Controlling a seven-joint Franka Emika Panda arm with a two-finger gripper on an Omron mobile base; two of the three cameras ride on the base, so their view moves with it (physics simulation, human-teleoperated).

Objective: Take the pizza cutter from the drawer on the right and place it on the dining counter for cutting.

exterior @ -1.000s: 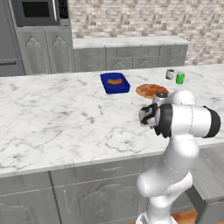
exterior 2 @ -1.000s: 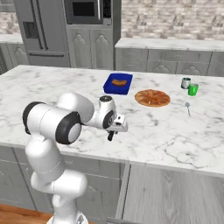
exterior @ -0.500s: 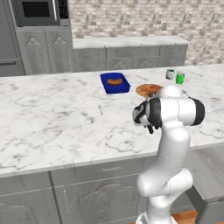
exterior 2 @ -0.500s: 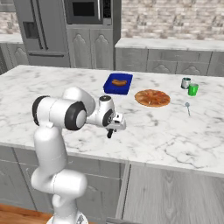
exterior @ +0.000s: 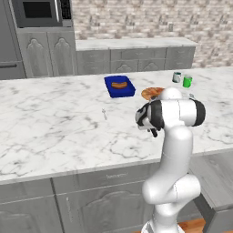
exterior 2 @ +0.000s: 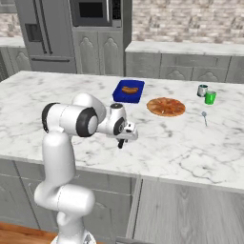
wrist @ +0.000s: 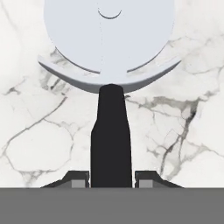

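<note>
The pizza cutter [wrist: 109,43] points away from the hand, its silvery-white wheel up top and its black handle running down between the fingertips [wrist: 78,178]. My gripper [wrist: 111,177] is shut on that handle. It hangs low over the front part of the white marble dining counter [exterior: 59,123], as both the left base view [exterior: 152,129] and the right base view [exterior 2: 122,141] show. Veined marble lies right under the wheel; whether it touches is unclear. The grey drawer [exterior 2: 190,214] stands pulled out below the counter at the right, also in the left base view [exterior: 218,182].
On the counter behind the hand are a blue tray with a hot dog [exterior 2: 128,90], a pizza [exterior 2: 166,106], a grey can [exterior 2: 202,90], a green cup [exterior 2: 210,97] and a spoon [exterior 2: 204,117]. A fork [exterior: 104,113] lies left of the arm.
The arm's lower links have swung more upright, while the hand with the cutter has stayed almost in place over the counter's front.
</note>
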